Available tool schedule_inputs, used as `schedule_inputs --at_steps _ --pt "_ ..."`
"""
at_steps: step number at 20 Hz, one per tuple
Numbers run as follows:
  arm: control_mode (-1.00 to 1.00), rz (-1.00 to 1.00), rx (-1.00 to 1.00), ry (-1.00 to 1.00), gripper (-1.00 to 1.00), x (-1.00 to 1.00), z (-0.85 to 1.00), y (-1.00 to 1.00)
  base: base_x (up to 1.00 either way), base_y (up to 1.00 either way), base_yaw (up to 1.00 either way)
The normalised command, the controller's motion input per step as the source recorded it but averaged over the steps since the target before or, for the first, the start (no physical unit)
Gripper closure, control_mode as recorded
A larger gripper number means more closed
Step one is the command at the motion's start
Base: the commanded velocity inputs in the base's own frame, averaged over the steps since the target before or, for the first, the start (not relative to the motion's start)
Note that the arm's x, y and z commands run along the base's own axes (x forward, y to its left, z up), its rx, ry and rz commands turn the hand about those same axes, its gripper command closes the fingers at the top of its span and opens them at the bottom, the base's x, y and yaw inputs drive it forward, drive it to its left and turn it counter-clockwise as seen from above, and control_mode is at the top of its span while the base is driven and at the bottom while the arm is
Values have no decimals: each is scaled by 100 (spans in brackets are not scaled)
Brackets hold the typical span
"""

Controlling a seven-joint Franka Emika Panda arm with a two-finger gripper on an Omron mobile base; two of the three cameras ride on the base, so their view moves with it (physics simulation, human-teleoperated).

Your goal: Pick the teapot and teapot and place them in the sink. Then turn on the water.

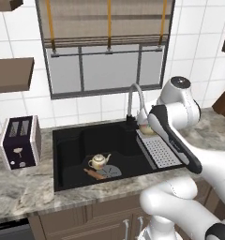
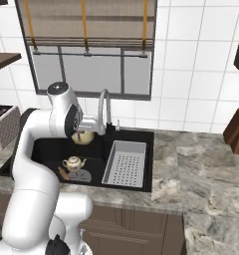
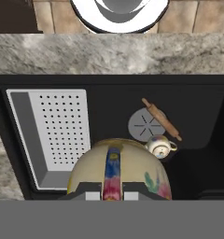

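Above the black sink [image 1: 67,140], near its back edge and just in front of the silver faucet [image 1: 134,96], the hand [image 2: 81,130] hangs with one teapot [image 2: 84,137] clenched between its fingers; in the hand view this held teapot [image 3: 118,170] is close below the camera, its cream body crossed by a coloured stripe that runs between the two finger tips, with floral marks on one flank; from the left base view only a sliver of it [image 1: 145,127] shows past the arm's dark forearm; it is clear of the basin floor, raised over the seam between the open basin and the perforated grey draining tray [image 2: 125,162].

Down on the basin floor stands the second teapot [image 1: 99,161], upright, lid knob on top, spout and handle out to either side; it sits just beside the round grey drain cover [image 1: 110,171], and the wooden rolling pin [image 1: 93,174] lies slantwise close against both; the hand view shows the same group, second teapot [image 3: 160,146], drain cover [image 3: 145,125] and rolling pin [image 3: 161,119].

On the grey marble surface [image 1: 20,187] left of the sink stands a dark toaster [image 1: 19,142], well apart from the basin; no stream runs from the faucet.
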Motion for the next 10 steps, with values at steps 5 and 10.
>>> schedule_inputs --at_steps 5,10 --pt "100 0 0 0 100 0 0 0 3 0 0" --pt "-100 1 1 5 100 -7 -12 18 0 0 0"
